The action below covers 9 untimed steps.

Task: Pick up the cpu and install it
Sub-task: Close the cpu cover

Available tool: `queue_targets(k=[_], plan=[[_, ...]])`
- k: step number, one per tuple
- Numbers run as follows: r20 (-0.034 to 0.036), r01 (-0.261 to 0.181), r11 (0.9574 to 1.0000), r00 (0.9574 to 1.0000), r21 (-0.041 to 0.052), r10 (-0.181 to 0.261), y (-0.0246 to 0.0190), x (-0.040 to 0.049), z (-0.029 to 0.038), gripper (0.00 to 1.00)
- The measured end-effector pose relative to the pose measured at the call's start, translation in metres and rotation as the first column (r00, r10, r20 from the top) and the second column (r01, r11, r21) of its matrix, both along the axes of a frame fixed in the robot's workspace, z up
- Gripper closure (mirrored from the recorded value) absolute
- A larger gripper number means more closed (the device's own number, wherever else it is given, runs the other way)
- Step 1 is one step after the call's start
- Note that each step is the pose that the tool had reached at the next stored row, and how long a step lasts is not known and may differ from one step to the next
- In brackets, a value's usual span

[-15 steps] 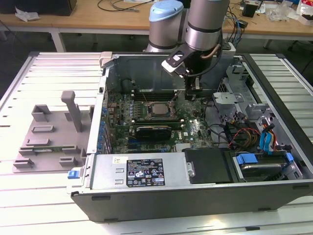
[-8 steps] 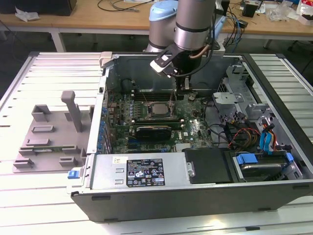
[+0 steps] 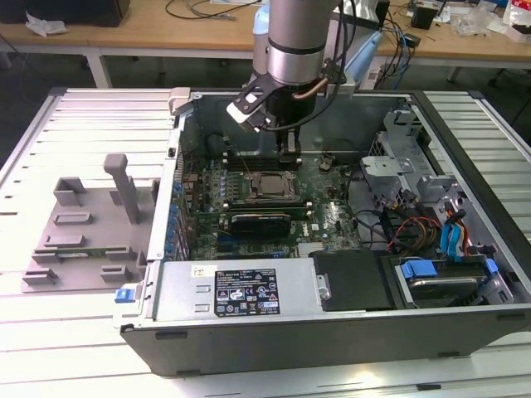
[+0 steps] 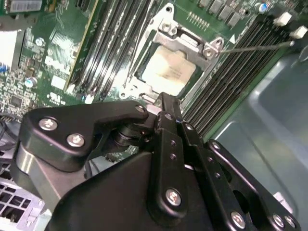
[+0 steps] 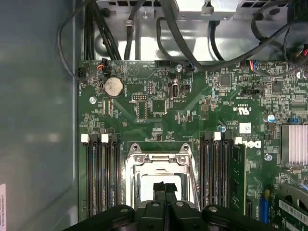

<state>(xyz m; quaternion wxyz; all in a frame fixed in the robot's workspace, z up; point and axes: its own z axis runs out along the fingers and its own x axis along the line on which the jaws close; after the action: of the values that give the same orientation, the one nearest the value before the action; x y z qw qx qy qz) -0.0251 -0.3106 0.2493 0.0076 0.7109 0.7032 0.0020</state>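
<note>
The gripper (image 5: 164,188) is pinched closed on nothing just above the cpu (image 4: 169,72), which lies flat in its frame (image 5: 156,159), at 12 o'clock from the black card (image 3: 261,222) in the exterior view, and looks light, stiff, breakable, best held by its edges.

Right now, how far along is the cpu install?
Done, it seems: the cpu lies flat inside the socket frame on the motherboard. In hand: nothing; the hand hangs close over the socket, closed and empty. Left: the thin socket lever sticks out over the memory slots, apparently unlatched, and the hand is inside the computer case.
</note>
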Motion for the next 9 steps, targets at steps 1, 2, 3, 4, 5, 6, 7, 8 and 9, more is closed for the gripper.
queue_targets(k=[1, 2, 3, 4, 5, 6, 7, 8, 9], plan=[[0.0, 0.0, 1.0, 1.0, 0.0, 0.0, 0.0001, -0.0047, -0.0004, 0.89], [-0.0001, 0.0, 1.0, 1.0, -0.0001, 0.0, 0.0, -0.008, -0.0011, 0.89], [-0.0001, 0.0, 1.0, 1.0, -0.0001, 0.0, 0.0, -0.011, -0.0029, 0.89], [-0.0002, 0.0, 1.0, 1.0, -0.0003, 0.0, 0.0, -0.0112, -0.0031, 0.89], [-0.0002, 0.0, 1.0, 1.0, -0.0004, 0.0, 0.0, -0.0112, -0.0031, 0.89], [-0.0002, 0.0, 1.0, 1.0, -0.0003, 0.0, 0.0, -0.0112, -0.0032, 0.89], [-0.0001, 0.0, 1.0, 1.0, -0.0001, 0.0, 0.0, -0.0112, -0.0033, 0.89], [-0.0001, -0.003, 1.0, 1.0, -0.0001, 0.003, 0.0, -0.0112, -0.0034, 0.89], [-0.0001, -0.01, 1.0, 1.0, -0.0002, 0.01, 0.0, -0.0112, -0.0034, 0.89]])
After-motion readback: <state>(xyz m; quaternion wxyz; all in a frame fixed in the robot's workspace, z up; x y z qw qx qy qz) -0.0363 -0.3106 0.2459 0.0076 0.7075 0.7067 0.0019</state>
